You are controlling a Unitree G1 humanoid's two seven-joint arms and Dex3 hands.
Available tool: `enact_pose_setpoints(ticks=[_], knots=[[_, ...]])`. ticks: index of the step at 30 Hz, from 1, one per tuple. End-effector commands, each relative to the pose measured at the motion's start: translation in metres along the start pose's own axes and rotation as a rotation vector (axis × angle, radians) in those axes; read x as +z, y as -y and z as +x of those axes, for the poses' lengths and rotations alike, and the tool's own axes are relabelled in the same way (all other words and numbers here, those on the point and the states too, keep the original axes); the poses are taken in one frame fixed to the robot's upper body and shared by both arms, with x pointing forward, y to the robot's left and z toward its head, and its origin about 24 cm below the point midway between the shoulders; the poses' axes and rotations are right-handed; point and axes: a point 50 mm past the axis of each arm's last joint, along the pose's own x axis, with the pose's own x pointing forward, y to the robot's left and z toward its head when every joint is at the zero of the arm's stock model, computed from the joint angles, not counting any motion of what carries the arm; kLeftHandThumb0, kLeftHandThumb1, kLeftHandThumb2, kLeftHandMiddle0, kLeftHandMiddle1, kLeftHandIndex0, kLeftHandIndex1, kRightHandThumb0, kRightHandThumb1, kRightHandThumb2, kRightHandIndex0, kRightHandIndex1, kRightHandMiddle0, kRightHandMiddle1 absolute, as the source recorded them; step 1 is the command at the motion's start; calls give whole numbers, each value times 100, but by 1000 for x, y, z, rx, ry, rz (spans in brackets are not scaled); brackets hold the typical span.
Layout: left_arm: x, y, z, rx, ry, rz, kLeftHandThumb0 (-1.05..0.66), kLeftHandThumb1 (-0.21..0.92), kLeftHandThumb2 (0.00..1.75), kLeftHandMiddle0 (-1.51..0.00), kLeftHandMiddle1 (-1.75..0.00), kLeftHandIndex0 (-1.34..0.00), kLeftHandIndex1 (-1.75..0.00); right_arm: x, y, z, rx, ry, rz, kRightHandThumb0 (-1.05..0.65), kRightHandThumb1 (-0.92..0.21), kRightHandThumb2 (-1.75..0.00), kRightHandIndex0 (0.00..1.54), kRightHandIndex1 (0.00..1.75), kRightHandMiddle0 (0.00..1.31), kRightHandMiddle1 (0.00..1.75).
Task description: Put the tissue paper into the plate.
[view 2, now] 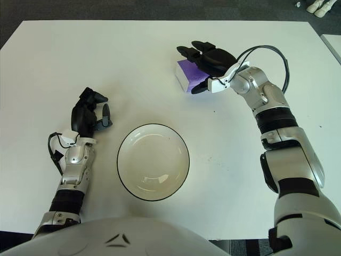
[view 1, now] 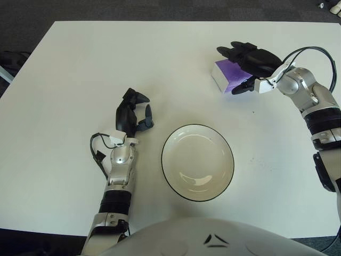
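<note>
A purple tissue pack (view 1: 224, 79) with a white end lies on the white table at the far right. My right hand (view 1: 237, 64) is spread over its top: the fingers reach across the far edge and the thumb (view 1: 241, 88) stands at the near right side. The pack sits flat on the table. A white plate (view 1: 166, 143) with a dark rim stands empty near the front middle, well short of the pack. My left hand (view 1: 134, 112) shows left of the plate, fingers loosely bent and holding nothing.
The white table (view 1: 80, 64) stretches wide to the left and behind the plate. A black cable (view 1: 306, 50) loops over my right wrist. Dark floor surrounds the table edges.
</note>
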Motion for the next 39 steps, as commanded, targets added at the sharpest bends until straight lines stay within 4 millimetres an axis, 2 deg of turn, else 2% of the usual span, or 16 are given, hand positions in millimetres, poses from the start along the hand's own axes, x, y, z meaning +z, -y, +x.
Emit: enact_pose_setpoints(ticks=[1, 7, 24, 29, 39], knots=[[-38, -11, -28, 30, -190, 19, -46, 37, 126, -98, -175, -57, -175, -3, 0, 3, 4, -8, 9, -100, -53, -63, 0, 0, 0, 0], [-38, -12, -28, 31, -193, 26, -46, 36, 127, -98, -175, -57, -175, -7, -2, 6, 15, -19, -1, -98, -49, -67, 0, 0, 0, 0], [-37, -12, -28, 23, -187, 27, -46, 38, 125, -101, -175, -56, -175, -11, -15, 22, 91, -54, -53, -97, -47, -70, 0, 0, 0, 0], [-39, -14, -28, 30, -195, 24, -46, 37, 126, -102, -175, -56, -175, -12, -19, 24, 111, -57, -26, -94, -45, -71, 0, 0, 0, 0], [-38, -15, -30, 54, -198, 22, -45, 39, 124, -99, -175, -55, -175, -15, -40, 25, 164, -116, 75, -94, -45, -72, 0, 0, 0, 0]])
